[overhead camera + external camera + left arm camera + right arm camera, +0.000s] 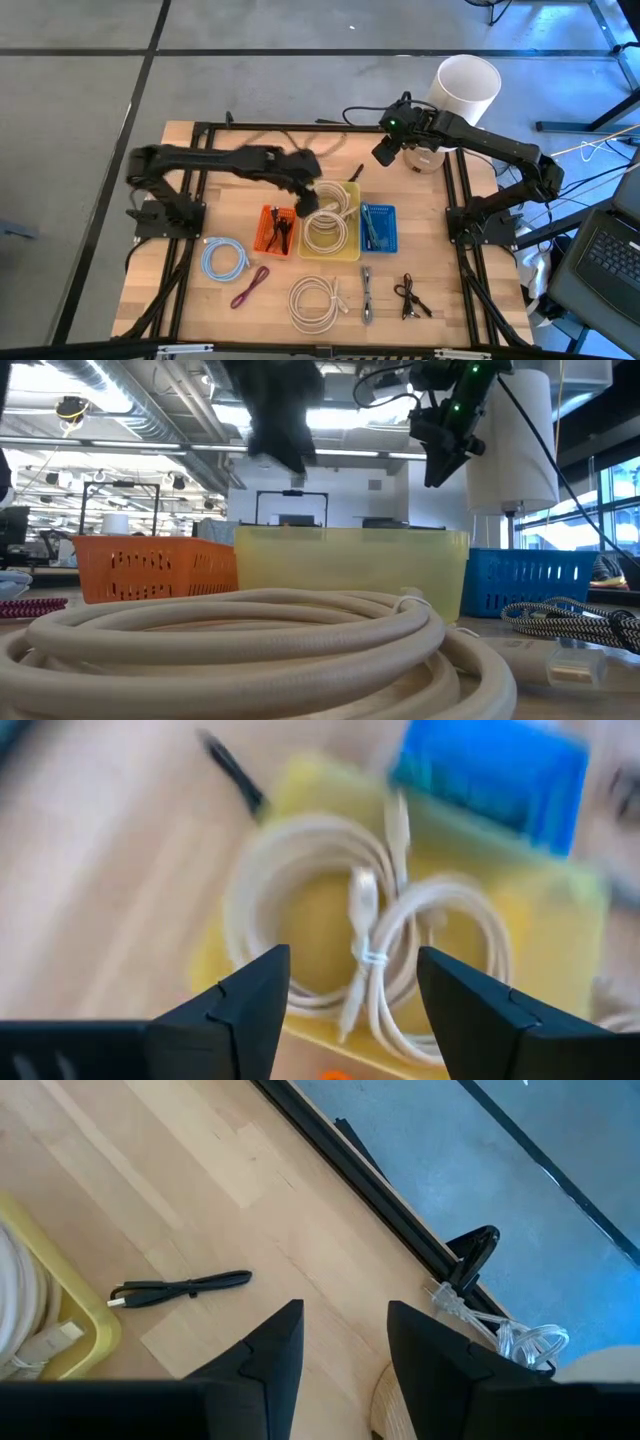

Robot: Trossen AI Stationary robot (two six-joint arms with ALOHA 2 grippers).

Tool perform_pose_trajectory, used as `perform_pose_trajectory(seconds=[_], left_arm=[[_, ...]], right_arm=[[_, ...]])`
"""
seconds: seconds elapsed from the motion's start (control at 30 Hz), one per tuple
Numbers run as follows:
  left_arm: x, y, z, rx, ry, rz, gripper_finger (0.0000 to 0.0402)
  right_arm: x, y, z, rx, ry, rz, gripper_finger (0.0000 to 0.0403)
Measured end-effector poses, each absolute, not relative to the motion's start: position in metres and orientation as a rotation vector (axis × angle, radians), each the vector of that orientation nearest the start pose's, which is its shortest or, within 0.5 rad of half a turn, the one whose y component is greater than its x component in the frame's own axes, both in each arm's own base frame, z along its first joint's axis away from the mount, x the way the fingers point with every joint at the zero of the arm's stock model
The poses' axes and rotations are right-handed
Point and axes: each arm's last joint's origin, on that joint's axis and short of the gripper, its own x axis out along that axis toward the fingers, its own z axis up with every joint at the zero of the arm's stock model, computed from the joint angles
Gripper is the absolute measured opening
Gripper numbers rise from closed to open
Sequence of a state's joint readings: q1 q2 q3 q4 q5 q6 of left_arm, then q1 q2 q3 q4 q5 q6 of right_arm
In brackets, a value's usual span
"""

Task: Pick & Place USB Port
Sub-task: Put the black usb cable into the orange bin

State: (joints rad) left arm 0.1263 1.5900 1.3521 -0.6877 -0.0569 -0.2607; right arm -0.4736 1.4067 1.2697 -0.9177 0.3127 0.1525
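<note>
Hidden or unclear: My left pincer (306, 203) is smeared by motion in the high view, so its tips cannot be made out there. In the low view only a dark blurred mass hangs over the yellow bin. The blue plastic basket (377, 228) holds a light blue cable.

Left pincer: Released. In my left wrist view the two dark fingers (245, 1005) stand well apart with nothing between them. They hover above the yellow plastic bin (333, 222), touching nothing.

Task's thing: A cream coiled USB cable (370, 960) lies inside the yellow bin, tied at its middle, its plug ends pointing toward the blue basket.

Right pincer: My right pincer (342, 1345) hangs above the wooden desk (200, 300) at its far side, near the white cylindrical lampshade (467, 88). Its fingers are parted with a clear gap, holding nothing.

Near right pincer: A short black cable (180, 1290) lies on the bare desk, just beside the yellow bin's corner.

Other items: An orange plastic basket (276, 230) sits against the yellow bin. On the near part of the desk lie a light blue coiled cable (223, 259), a dark red cable (250, 285), a second cream coil (317, 301) and a small black cable (410, 296).

Writing: No label or brand can be read.
</note>
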Motion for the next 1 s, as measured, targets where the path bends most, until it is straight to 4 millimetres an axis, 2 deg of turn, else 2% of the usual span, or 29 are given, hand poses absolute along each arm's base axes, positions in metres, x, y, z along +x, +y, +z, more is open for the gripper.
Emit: perform_pose_trajectory(seconds=[0.13, 0.27, 0.4, 0.5, 0.57, 0.67, 0.77, 0.87, 1.0], left_arm=[[0.294, 0.035, 0.337, -0.3, 0.761, 0.398, 0.0207], [0.254, 0.015, 0.363, -0.391, 0.729, 0.391, 0.0206], [0.227, -0.01, 0.373, -0.483, 0.751, 0.373, 0.0209], [0.216, -0.028, 0.374, -0.551, 0.766, 0.394, 0.0209], [0.212, -0.038, 0.373, -0.568, 0.763, 0.419, 0.0208], [0.206, -0.051, 0.371, -0.534, 0.745, 0.468, 0.0203], [0.201, -0.057, 0.37, -0.484, 0.717, 0.545, 0.0199], [0.195, -0.056, 0.368, -0.43, 0.698, 0.635, 0.0195], [0.189, -0.05, 0.365, -0.363, 0.693, 0.737, 0.0192]], right_arm=[[0.24, -0.133, 0.307, 0.217, 1.026, -0.792, 0.0149], [0.24, -0.133, 0.307, 0.216, 1.032, -0.79, 0.0149], [0.24, -0.133, 0.307, 0.214, 1.032, -0.79, 0.0149], [0.238, -0.132, 0.305, 0.229, 1.059, -0.779, 0.0149], [0.233, -0.125, 0.302, 0.305, 1.131, -0.737, 0.0149], [0.225, -0.108, 0.296, 0.458, 1.265, -0.669, 0.0149], [0.218, -0.081, 0.299, 0.526, 1.359, -0.653, 0.0149], [0.211, -0.051, 0.309, 0.543, 1.351, -0.645, 0.0149], [0.197, -0.015, 0.325, 0.606, 1.251, -0.638, 0.0149]])
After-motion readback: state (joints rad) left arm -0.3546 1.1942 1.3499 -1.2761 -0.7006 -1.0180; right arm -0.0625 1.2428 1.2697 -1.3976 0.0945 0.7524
